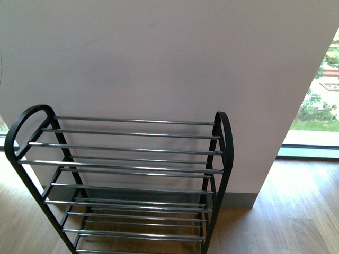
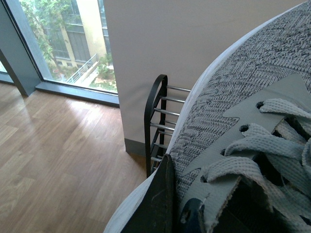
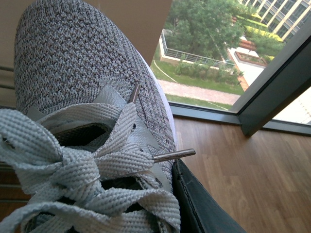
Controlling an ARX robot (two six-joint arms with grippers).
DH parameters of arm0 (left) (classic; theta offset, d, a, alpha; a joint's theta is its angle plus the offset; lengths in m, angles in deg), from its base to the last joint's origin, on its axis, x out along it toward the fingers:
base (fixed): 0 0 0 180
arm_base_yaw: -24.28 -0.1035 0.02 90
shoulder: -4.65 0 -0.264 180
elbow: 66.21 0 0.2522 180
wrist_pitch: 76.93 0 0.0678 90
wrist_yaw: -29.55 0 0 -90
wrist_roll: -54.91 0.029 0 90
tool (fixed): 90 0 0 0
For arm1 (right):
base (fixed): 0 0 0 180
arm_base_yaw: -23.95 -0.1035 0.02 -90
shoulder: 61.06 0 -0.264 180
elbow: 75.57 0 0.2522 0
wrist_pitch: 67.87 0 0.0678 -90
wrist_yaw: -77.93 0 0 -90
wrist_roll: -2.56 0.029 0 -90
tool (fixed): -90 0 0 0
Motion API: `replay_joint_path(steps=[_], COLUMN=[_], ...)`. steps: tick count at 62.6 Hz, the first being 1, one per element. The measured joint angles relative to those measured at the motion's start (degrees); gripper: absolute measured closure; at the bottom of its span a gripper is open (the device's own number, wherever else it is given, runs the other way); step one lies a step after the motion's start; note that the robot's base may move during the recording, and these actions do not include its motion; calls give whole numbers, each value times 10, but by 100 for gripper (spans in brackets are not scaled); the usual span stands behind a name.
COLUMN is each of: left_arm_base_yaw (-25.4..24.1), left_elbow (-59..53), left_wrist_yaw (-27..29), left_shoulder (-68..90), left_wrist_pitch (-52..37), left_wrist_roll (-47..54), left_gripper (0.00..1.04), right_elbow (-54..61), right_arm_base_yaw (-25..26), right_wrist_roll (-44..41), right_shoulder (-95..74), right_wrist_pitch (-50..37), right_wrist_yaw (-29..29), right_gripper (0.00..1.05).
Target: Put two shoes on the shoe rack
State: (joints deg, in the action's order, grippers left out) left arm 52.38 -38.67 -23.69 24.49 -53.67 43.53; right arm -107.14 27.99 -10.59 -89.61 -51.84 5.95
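Observation:
The shoe rack (image 1: 132, 121) stands against the pale wall in the front view, with black rounded side frames and chrome rod shelves, all bare. No arm or shoe shows in that view. In the left wrist view, my left gripper (image 2: 177, 206) is shut on the side wall of one grey sneaker (image 2: 233, 82), which fills the right of the picture. One dark finger (image 2: 158, 204) presses on its outside. The rack's end frame (image 2: 156, 97) shows beyond the toe. In the right wrist view, my right gripper (image 3: 167, 194) is shut on the other grey sneaker (image 3: 73, 58), with a dark finger (image 3: 199, 208) along its side.
A pale wall (image 1: 159, 58) backs the rack. Wooden floor (image 1: 296, 211) spreads to the right of it and on its other side (image 2: 58, 145). Floor-to-ceiling windows (image 1: 323, 95) with dark frames (image 3: 272, 92) stand on both sides of the wall.

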Motion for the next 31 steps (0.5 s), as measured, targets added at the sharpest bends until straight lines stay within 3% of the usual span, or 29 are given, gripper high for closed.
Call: replay_joint_path(steps=[31], left_arm_base_yaw=[0], left_elbow=[0], left_wrist_yaw=[-1], left_shoulder=[0], left_wrist_pitch=[0], left_wrist_roll=[0], left_gripper=[103], right_elbow=[0], right_arm_base_yaw=[0], right_wrist_roll=[0], right_shoulder=[-2], right_wrist_pitch=[0], right_wrist_yaw=[0], right_gripper=[101])
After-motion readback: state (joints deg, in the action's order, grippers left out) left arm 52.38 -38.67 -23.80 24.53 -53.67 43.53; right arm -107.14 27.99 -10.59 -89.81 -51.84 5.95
